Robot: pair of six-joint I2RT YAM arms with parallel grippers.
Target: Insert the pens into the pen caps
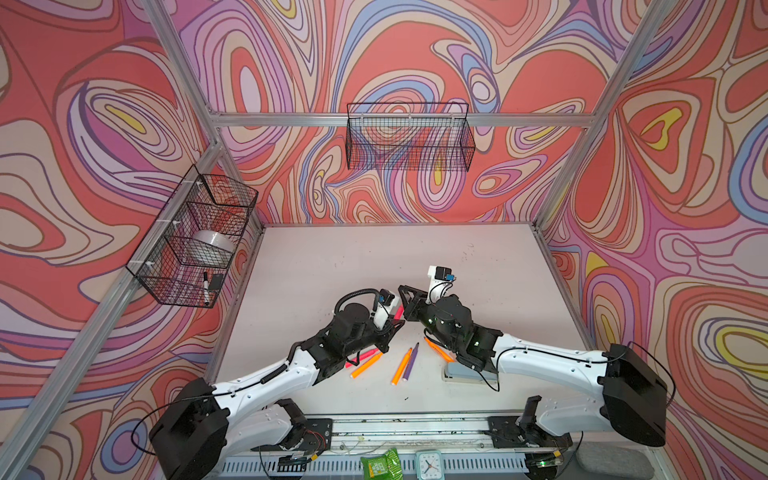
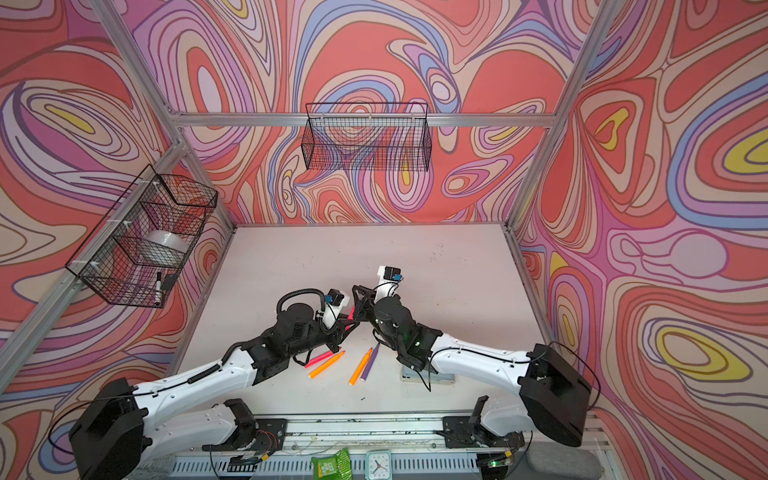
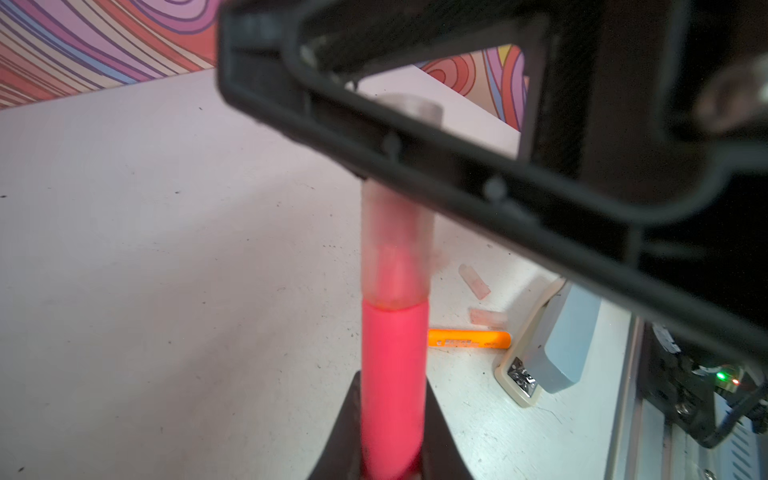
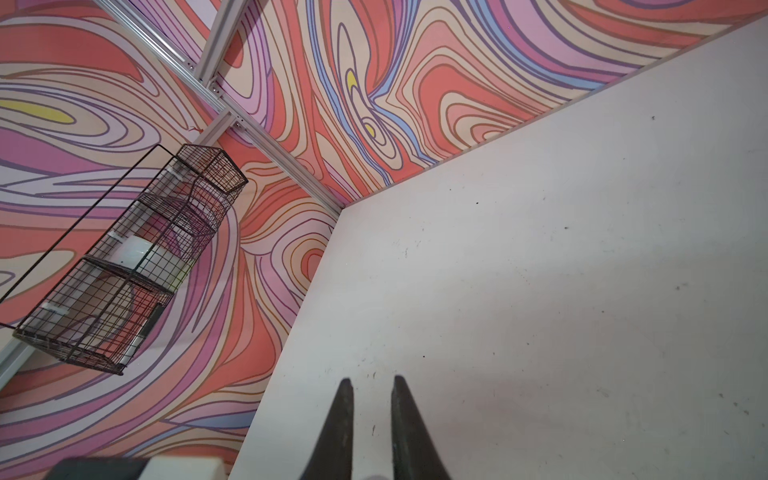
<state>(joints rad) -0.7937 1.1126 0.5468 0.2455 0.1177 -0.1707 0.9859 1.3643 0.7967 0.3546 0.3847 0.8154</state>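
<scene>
A neon pink pen [image 3: 392, 365] sticks out of my left gripper [image 3: 392, 382], which is shut on its barrel. A translucent pen cap [image 3: 392, 249] sits over the pen's tip and runs behind a finger of my right gripper [image 1: 405, 293], which is shut on it. In the right wrist view the fingertips [image 4: 345, 390] stand a narrow gap apart. Both grippers meet above the table's middle in both top views. More pens lie below them: pink [image 1: 361, 357], orange [image 1: 365, 365], orange [image 1: 401, 365], purple [image 1: 410, 361] and orange [image 3: 469, 340]. Two loose caps [image 3: 473, 281] [image 3: 488, 318] lie near the last one.
A grey-blue stapler [image 1: 469, 370] lies under the right arm. One wire basket [image 1: 195, 241] on the left wall holds a tape roll and a black-capped white marker [image 1: 205, 286]; another basket [image 1: 409, 137] hangs on the back wall. A clock [image 1: 428, 465] sits at the front edge.
</scene>
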